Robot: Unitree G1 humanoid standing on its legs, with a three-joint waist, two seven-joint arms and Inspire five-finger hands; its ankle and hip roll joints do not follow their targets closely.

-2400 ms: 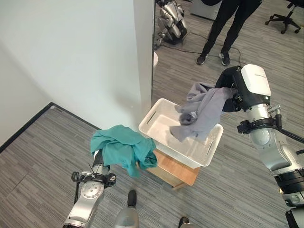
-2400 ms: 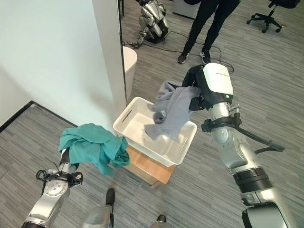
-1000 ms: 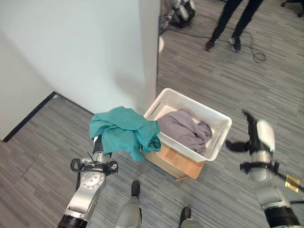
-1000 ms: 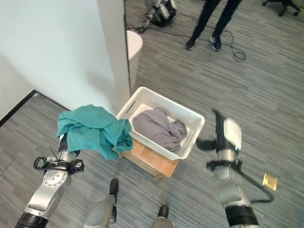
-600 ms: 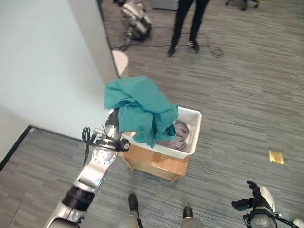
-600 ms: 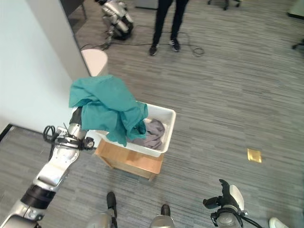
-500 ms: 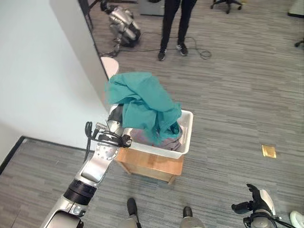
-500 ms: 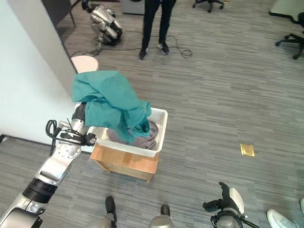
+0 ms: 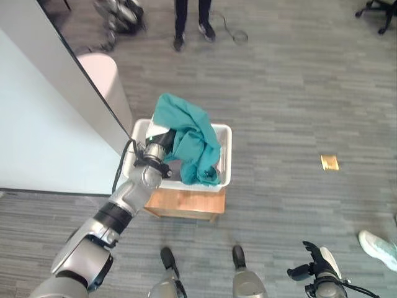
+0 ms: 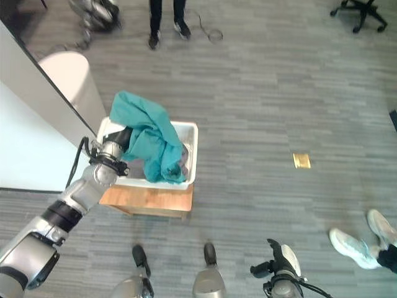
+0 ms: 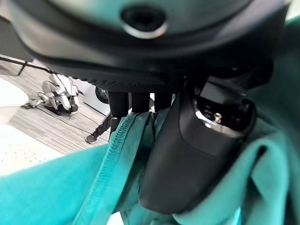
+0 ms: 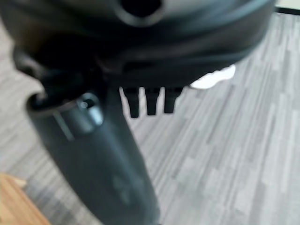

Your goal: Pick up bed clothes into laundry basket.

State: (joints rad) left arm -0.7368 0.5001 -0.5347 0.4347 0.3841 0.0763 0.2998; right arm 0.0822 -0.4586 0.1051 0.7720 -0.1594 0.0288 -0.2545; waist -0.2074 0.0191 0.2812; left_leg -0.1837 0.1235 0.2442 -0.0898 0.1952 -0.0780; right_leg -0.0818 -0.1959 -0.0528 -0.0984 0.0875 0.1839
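Left hand (image 11: 187, 154) gripping teal cloth (image 9: 189, 133) over basket (image 9: 224, 152) | right hand (image 10: 273, 268) relaxed, empty | drop pending

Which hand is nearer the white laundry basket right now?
Left. The left hand holds the teal garment over the laundry basket; the right hand hangs low, well off to its right.
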